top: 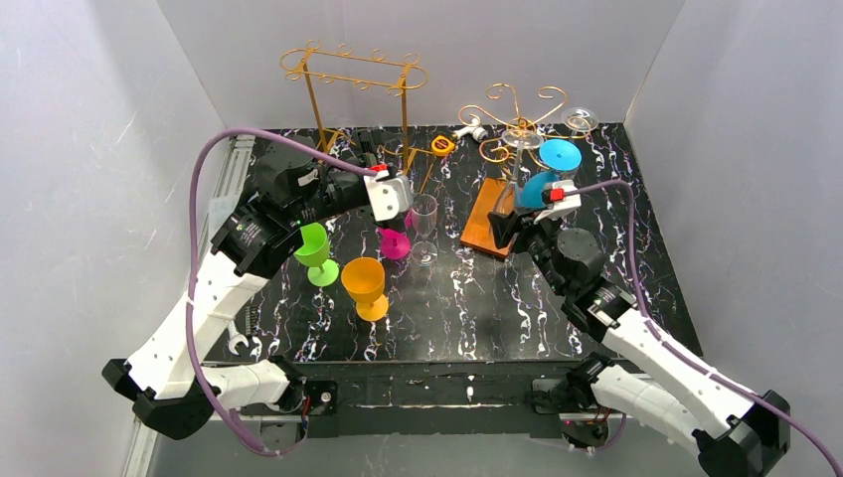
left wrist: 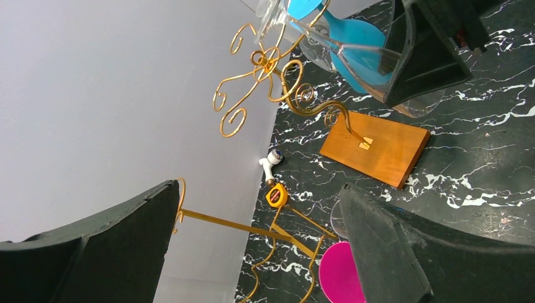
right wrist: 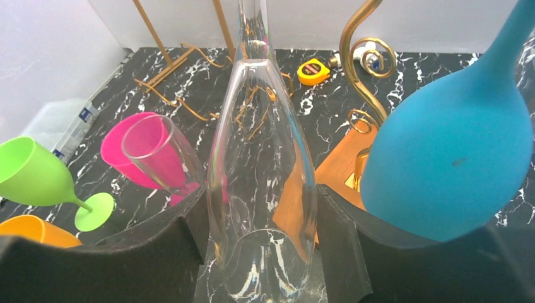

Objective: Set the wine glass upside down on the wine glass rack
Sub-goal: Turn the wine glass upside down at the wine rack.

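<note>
Clear glass, thin-walled & slick: that's the wine glass [right wrist: 262,177]. My R gripper [right wrist: 262,211] has clamped it by the bowl w/ a black pad on each side. Rim faces down toward the table and the stem points up at the rack [left wrist: 270,61]. I reckon the grip is on the bowl so the foot is free to slide into a wire hook. From the L wrist cam the stem runs up to the top curls, but I can't tell whether the foot is seated.

Rack is thin gold wire bent in scrolls, standing on a flat wooden base [left wrist: 378,148]. A blue glass [right wrist: 448,158], matte and opaque, already hangs bowl-down just beside mine, so clearance is tight.

L gripper [left wrist: 258,208] has its jaws spread wide w/ nothing between them, parked over the black marbled table [top: 477,308] near a pink cup [right wrist: 120,154] and a 2nd clear flute [top: 424,224]. That looks like it's keeping out of the way.
</note>
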Motion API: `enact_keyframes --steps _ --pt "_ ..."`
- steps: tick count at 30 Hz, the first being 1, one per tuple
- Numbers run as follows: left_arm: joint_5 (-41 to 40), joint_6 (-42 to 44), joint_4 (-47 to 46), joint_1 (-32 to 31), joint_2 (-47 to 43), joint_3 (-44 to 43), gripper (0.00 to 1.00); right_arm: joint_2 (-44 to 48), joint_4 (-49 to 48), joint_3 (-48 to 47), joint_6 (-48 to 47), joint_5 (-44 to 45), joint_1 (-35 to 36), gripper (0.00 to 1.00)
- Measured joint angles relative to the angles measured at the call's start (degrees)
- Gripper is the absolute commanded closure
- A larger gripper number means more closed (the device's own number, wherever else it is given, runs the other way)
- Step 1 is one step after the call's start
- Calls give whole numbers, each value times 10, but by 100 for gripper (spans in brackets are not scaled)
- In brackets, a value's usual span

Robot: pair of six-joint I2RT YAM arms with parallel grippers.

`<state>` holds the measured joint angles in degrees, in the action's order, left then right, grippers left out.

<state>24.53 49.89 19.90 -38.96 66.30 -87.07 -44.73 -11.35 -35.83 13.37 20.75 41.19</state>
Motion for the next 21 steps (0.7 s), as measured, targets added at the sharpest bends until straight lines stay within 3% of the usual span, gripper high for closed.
enact_keyframes --steps 12,21 --pt "-5 0 0 0 -6 6 2 -65 -13 0 28 -80 -73 60" --pt "-14 5 3 0 -12 15 2 -118 -44 0 41 -109 -87 61"
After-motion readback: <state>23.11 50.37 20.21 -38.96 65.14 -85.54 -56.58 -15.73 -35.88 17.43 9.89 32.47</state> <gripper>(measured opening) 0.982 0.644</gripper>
